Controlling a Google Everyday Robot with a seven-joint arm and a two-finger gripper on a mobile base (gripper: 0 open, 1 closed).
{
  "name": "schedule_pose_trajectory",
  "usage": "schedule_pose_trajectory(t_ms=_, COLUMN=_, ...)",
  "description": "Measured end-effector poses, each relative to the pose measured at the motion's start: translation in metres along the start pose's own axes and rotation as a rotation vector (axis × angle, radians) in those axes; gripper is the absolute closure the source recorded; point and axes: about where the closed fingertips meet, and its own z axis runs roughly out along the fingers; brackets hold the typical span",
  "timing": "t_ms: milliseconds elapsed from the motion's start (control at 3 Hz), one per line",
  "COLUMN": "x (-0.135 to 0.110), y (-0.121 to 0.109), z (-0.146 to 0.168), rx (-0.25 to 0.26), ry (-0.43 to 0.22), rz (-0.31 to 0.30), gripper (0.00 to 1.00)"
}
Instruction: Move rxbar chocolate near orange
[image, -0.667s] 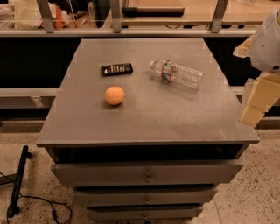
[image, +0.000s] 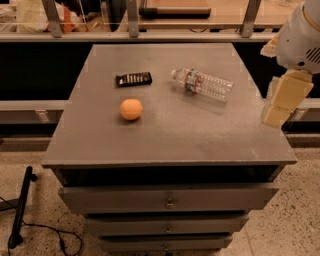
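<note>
The rxbar chocolate (image: 134, 79) is a flat black bar with white lettering, lying on the far left part of the grey cabinet top (image: 170, 135). The orange (image: 131, 109) sits a short way in front of the bar, apart from it. My gripper (image: 280, 102) hangs at the right edge of the cabinet top, beige under the white arm (image: 300, 40). It is far to the right of both the bar and the orange, and nothing shows in its hold.
A clear plastic water bottle (image: 202, 84) lies on its side between the bar and the gripper. The cabinet has drawers (image: 170, 200) below. A railing and shelf (image: 150, 30) run behind. A black stand and cable (image: 22, 210) are on the floor at left.
My gripper has shifted slightly left and up along the cabinet's right edge. The bar, the orange and the bottle have not moved.
</note>
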Motion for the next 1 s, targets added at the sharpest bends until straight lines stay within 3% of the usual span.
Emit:
schedule_pose_trajectory(t_ms=333, x=-0.006, y=-0.030, z=0.017, rx=-0.004, ry=-0.031, rz=0.032, gripper=0.00)
schedule_pose_trajectory(t_ms=667, x=-0.023, y=-0.054, z=0.035, rx=-0.013, ry=-0.104, rz=0.041, gripper=0.00)
schedule_pose_trajectory(t_ms=1000, x=-0.043, y=-0.069, z=0.053, rx=-0.037, ry=-0.213, rz=0.003, gripper=0.00)
